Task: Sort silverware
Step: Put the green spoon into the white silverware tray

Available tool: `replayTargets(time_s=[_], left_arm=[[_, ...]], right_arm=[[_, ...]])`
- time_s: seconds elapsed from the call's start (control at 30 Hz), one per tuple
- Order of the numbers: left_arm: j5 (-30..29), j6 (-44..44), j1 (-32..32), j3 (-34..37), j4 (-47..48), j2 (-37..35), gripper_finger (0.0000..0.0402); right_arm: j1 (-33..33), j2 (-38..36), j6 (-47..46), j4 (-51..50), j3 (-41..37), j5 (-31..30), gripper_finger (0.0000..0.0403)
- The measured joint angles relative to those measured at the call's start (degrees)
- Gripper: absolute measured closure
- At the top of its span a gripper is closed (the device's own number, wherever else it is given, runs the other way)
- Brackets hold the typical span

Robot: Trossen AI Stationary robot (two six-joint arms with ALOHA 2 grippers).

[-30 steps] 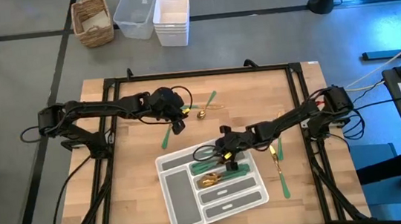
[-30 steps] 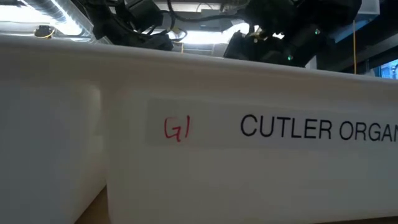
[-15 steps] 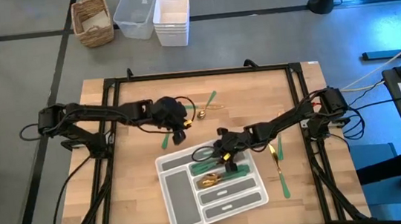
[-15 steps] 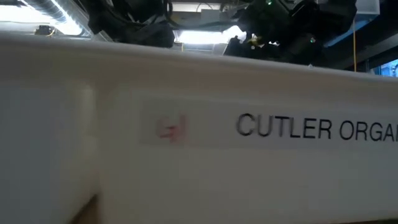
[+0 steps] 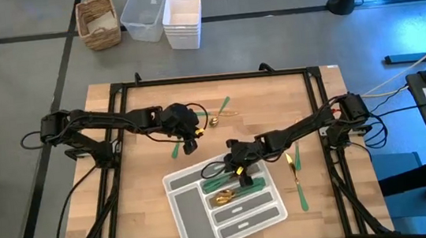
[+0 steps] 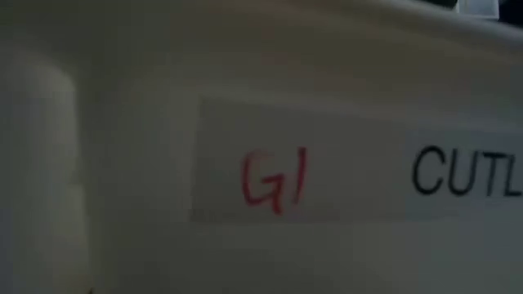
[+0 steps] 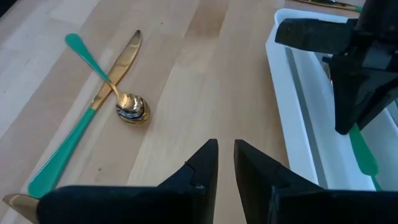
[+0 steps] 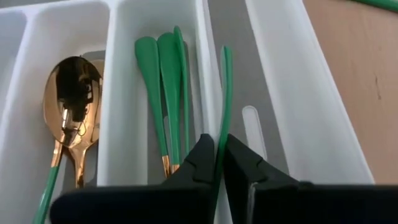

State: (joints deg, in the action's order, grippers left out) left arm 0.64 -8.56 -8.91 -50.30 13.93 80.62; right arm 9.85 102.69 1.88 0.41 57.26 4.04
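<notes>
Table (image 5: pixel 151 212): a big wooden top with a black frame around it.
Tray (image 5: pixel 189 228): a white tray with long slots. It lies tilted on the front middle of the table. The low view is filled by its white side, which has a red "G1" and black letters on it.
Left arm: it reaches in from the left side of the table. Its left gripper (image 5: pixel 189 137) hangs over the wood, just behind the tray.
Left gripper fingers (image 7: pixel 202 165): they are pinched almost together with only a thin gap. Nothing is between them.
Right arm: it reaches in from the right side. Its right gripper (image 5: pixel 236 164) is over the back end of the tray.
Right gripper fingers (image 8: pixel 199 158): they are squeezed tight on the green handle (image 8: pixel 222 106) of one piece of silverware, held over a tray slot.
Silverware in the tray: gold spoons (image 8: pixel 73 102) lie in one slot. Green handles (image 8: pixel 161 87) lie in the slot next to it.
Silverware on the table: a spoon (image 7: pixel 109 84) lies crossed over a knife (image 7: pixel 81 127) near the left gripper. More pieces (image 5: pixel 295 175) lie on the wood to the right of the tray.
</notes>
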Motion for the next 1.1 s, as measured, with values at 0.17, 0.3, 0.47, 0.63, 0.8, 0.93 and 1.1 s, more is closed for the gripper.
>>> replayTargets(time_s=[0.17, 0.3, 0.47, 0.63, 0.8, 0.93, 1.1], left_arm=[[-0.02, 0.00, -0.02, 0.00, 0.00, 0.00, 0.0357], [-0.01, 0.00, 0.00, 0.00, 0.01, 0.00, 0.0357], [-0.05, -1.38, 0.42, 0.00, 0.02, 0.00, 0.0357], [-0.03, -2.62, 3.11, 0.00, -0.01, 1.40, 0.0357], [0.00, -2.51, 5.07, 0.02, -0.07, 3.81, 0.0357], [0.00, -1.40, 5.31, 0.02, -0.38, 5.49, 0.0357], [-0.02, -0.95, 5.11, 0.02, -1.45, 6.81, 0.0357]], right_arm=[[-0.05, -0.01, 0.17, -3.50, 1.18, -2.02, 0.0387], [-0.07, -0.02, 0.12, -6.61, 1.18, -4.73, 0.0386], [-0.07, 0.08, 0.08, -8.34, 1.18, -5.93, 0.0381], [-0.09, 0.22, 0.14, -8.25, 1.18, -5.65, 0.0380], [-0.10, 0.05, 1.08, -7.31, 1.18, -4.88, 0.0380], [-0.09, 0.00, 1.45, -6.87, 1.18, -5.71, 0.0380], [-0.05, -0.04, 1.56, -7.55, 1.18, -8.48, 0.0380]])
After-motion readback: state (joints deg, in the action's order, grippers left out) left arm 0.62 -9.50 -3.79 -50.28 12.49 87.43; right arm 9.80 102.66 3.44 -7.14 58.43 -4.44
